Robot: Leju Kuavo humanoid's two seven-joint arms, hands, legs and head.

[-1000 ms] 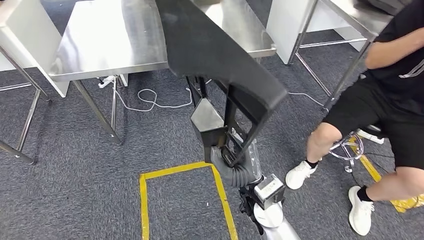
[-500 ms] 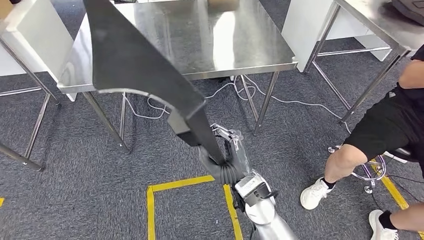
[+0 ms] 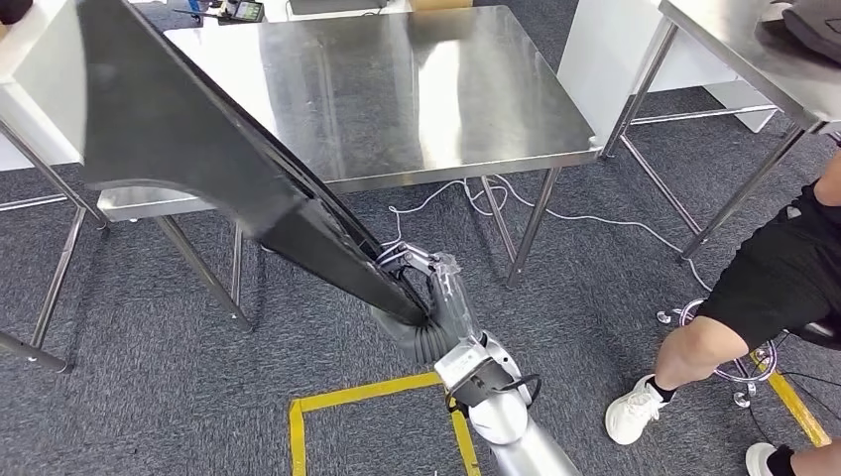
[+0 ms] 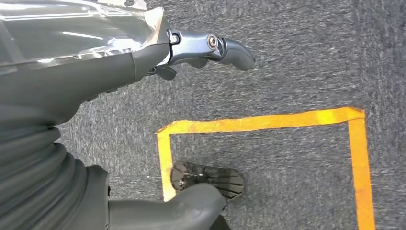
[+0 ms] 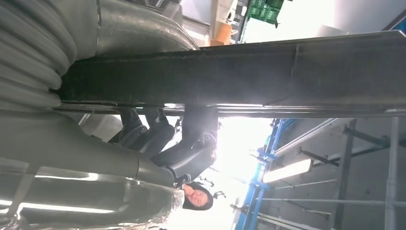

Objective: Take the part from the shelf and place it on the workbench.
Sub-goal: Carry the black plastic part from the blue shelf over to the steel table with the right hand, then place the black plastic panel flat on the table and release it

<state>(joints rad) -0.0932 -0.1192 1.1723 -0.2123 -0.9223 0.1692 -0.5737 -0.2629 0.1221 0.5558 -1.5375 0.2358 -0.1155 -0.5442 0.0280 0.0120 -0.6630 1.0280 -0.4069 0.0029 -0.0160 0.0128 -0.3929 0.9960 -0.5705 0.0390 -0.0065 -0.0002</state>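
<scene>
We've swung round and the steel workbench (image 3: 397, 89) now sits squarely ahead. Our right hand (image 3: 421, 288) grips the long black part (image 3: 198, 159), its far end over the workbench's left edge. Left hand (image 4: 206, 48) hangs empty, fingers apart. Placement looks close.

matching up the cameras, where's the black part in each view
Head view: the part runs from upper left down to the right hand at centre.
Left wrist view: not in it; carpet and yellow tape.
Right wrist view: a dark bar across the upper half, fingers curled around it.
Shared landmark: the right hand gripping the part.
</scene>
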